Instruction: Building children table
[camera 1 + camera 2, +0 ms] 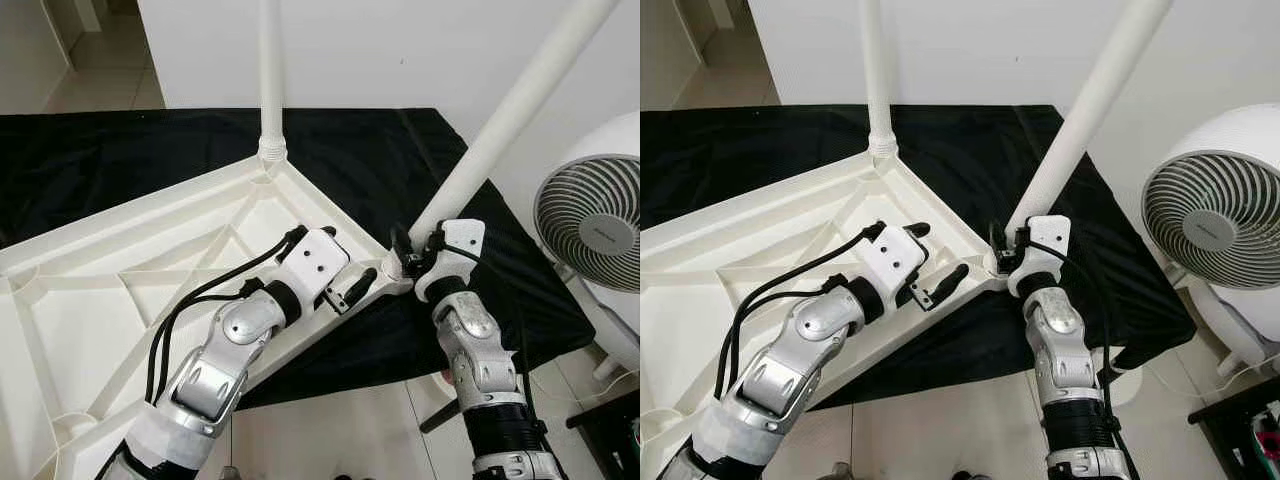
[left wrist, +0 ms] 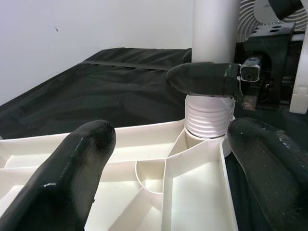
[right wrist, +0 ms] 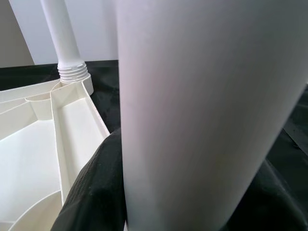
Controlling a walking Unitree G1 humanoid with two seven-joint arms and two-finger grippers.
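A white plastic table top [image 1: 120, 300] lies upside down on a black cloth [image 1: 120, 150]. One white leg [image 1: 271, 70] stands upright in its far corner. A second white leg [image 1: 500, 130] leans to the right from the near right corner, and my right gripper [image 1: 410, 255] is shut on it just above its base. In the left wrist view that leg's ribbed end [image 2: 208, 118] sits in the corner socket. My left gripper [image 1: 335, 265] hovers open over the table's rim beside that corner, with nothing between its fingers [image 2: 72, 178].
A white round fan [image 1: 590, 220] stands on the floor close to my right arm. A white wall runs behind the cloth. Light floor tiles [image 1: 340, 430] lie in front of the cloth's near edge.
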